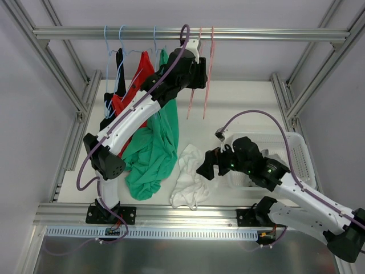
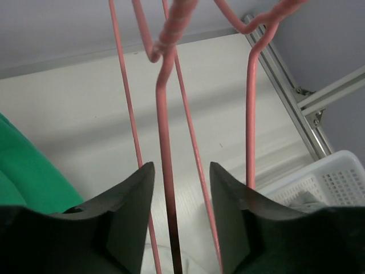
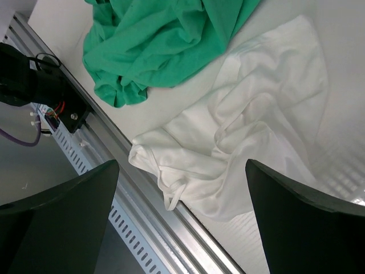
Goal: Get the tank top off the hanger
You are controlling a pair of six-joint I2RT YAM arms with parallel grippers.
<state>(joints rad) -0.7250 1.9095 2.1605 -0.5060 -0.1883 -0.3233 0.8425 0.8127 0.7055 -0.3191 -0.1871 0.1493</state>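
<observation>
The left arm [image 1: 131, 117] stretches far and upward, the left gripper [image 1: 198, 71] held high at the far middle, jaws parted. The right arm [image 1: 296, 194] bends leftward, the right gripper [image 1: 205, 169] low, near-centre, jaws spread wide.

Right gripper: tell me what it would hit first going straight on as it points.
Probably the white tank top, lying crumpled on the table, straight ahead and framed by the open right gripper; depth is unclear.
</observation>
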